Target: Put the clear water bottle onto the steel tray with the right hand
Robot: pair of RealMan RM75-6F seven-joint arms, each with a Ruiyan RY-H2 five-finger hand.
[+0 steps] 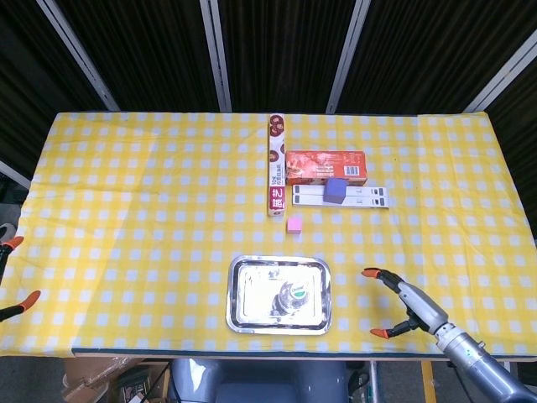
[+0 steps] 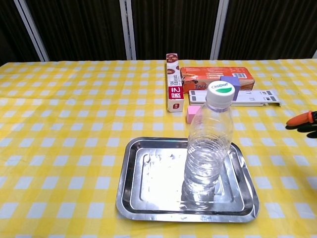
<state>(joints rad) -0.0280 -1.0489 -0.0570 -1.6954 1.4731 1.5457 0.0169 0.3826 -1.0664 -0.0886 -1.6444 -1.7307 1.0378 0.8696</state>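
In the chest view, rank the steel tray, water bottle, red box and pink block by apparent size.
1. steel tray
2. water bottle, though nearness to the camera inflates it
3. red box, lying farther back
4. pink block, plainly smallest
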